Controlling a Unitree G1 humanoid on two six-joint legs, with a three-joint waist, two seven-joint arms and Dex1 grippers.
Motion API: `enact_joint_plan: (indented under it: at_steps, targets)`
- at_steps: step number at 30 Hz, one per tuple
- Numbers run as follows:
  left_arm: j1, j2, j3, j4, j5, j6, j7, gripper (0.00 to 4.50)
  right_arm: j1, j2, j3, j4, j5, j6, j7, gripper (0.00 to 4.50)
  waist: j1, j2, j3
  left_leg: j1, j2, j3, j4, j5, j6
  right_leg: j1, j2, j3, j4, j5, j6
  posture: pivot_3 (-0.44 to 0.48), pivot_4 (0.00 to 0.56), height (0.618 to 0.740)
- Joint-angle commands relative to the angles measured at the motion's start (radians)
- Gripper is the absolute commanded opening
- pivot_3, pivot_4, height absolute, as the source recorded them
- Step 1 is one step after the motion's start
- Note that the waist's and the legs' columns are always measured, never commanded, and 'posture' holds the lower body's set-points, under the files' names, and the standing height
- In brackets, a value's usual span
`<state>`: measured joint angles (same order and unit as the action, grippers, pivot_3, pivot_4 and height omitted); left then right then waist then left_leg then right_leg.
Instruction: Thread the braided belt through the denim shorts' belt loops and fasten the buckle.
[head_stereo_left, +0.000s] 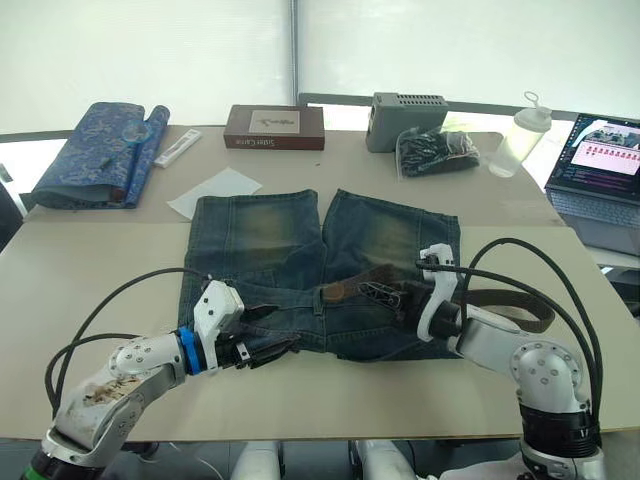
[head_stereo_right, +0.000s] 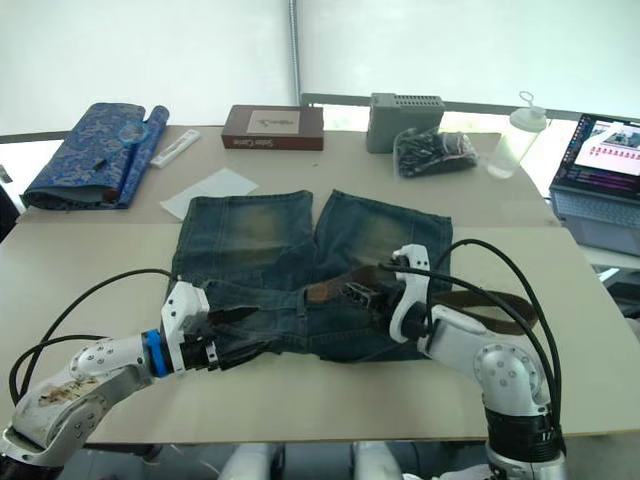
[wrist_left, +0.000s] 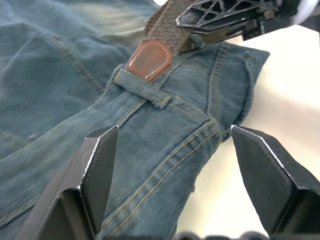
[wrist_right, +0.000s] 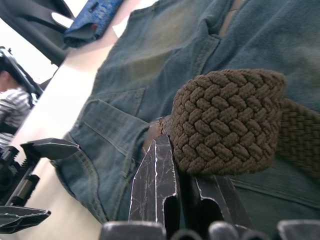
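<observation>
Denim shorts (head_stereo_left: 320, 270): spread flat mid-table, waistband toward the robot, legs pointing to 12 o'clock.
Braided belt (head_stereo_left: 350, 288): lies along the waistband; its brown leather tip (wrist_left: 150, 60) rests right at a belt loop (wrist_left: 142, 89) near the fly, and the rest trails off the shorts toward 3 o'clock, curving back in a loop on the table (head_stereo_left: 100, 270).
Left gripper (head_stereo_left: 262, 352): fingers spread wide, holding nothing, set low over the waistband edge at about 7 o'clock of the shorts.
Right gripper (head_stereo_left: 385, 296): fingers pressed together on the braided belt, gripping the strap where it folds, at about 5 o'clock of the shorts.
Buckle: cannot be made out.
Far side, 10 to 2 o'clock: blue patterned fabric roll (head_stereo_left: 95, 152), brown box (head_stereo_left: 274, 127), grey box (head_stereo_left: 408, 120), plastic bottle (head_stereo_left: 520, 135), laptop (head_stereo_left: 598, 165).
</observation>
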<state>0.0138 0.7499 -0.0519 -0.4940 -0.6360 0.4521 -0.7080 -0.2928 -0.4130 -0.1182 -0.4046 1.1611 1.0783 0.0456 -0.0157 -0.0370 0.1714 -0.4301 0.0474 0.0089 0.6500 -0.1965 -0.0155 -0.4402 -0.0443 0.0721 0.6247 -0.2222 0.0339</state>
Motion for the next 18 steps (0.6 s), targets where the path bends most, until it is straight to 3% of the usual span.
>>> enact_joint_plan:
  at_steps: [1, 7, 12, 18]
  targets:
    - [0.011, -0.015, 0.002, -0.011, 0.038, -0.035, -0.028, 3.78, 0.007, -0.016, 0.008, -0.041, -0.01, 0.004, 0.016, 0.0, -0.001, 0.0, 0.0, 0.0, 0.0, 0.0, 0.0, 0.0, 0.0, 0.0, 0.0, 0.0, 0.0, 0.0, 0.001, 0.0, 0.15, 0.718]
    - [0.017, -0.039, 0.001, 0.021, 0.086, -0.056, -0.064, 3.78, -0.008, 0.007, 0.051, -0.03, -0.004, 0.015, 0.026, 0.0, -0.005, 0.0, 0.0, 0.001, 0.001, 0.0, 0.0, 0.0, 0.0, 0.0, 0.001, 0.0, 0.002, 0.002, 0.003, 0.0, 0.15, 0.718]
    - [0.014, -0.061, -0.004, 0.041, 0.104, -0.051, -0.085, 3.78, -0.031, 0.077, 0.148, 0.065, -0.132, -0.034, 0.06, 0.0, -0.014, 0.0, 0.0, 0.003, 0.001, 0.0, 0.0, 0.0, 0.001, 0.001, 0.001, 0.0, 0.003, 0.002, 0.003, 0.0, 0.15, 0.718]
    - [0.014, -0.098, 0.04, 0.065, 0.054, 0.017, -0.066, 3.78, -0.06, 0.168, 0.14, 0.127, -0.187, -0.052, 0.062, 0.0, -0.031, 0.0, 0.0, 0.004, 0.001, 0.0, 0.0, 0.0, 0.001, 0.001, 0.002, 0.0, 0.005, 0.004, 0.006, 0.0, 0.15, 0.718]
